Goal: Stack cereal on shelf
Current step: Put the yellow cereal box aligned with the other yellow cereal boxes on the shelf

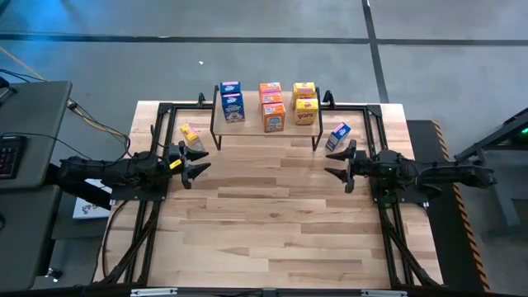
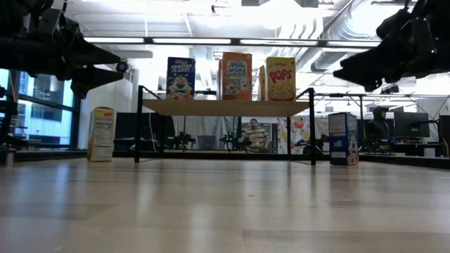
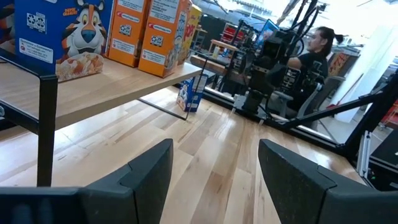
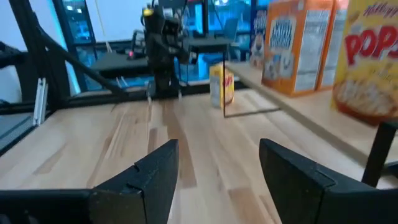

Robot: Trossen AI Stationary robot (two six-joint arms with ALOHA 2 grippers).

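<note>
1. Left pincer (image 1: 198, 162) hangs above the counter (image 1: 272, 223) on its left side, fingers apart, nothing between them. Right pincer (image 1: 337, 162) mirrors it on the right side, fingers likewise apart and empty.
2. From the low camera only dark silhouettes of both arms show at the upper corners; the fingertips are easy to make out there.
3. Yellow cereal box (image 1: 190, 135) stands on the counter just beyond the left pincer, outside the shelf's left legs. Blue cereal box (image 1: 337, 136) stands on the counter near the right pincer, outside the right legs, turned at an angle.
4. Shelf (image 2: 225, 107) sits at the counter's far edge. On its plank: blue boxes (image 1: 232, 101) at left, orange boxes (image 1: 271, 105) in the middle, yellow boxes (image 1: 304, 102) at right.
5. Rows run front to back, so rear boxes are hidden behind front ones in the low view; exact count per row is unclear from above.
6. Left wrist view cuts off the blue box's top.
7. Beyond the counter: a seated person (image 2: 254, 135) under the shelf line, another person (image 3: 314, 53) at the equipment, and a keyboard (image 1: 7, 155) on a side desk.
</note>
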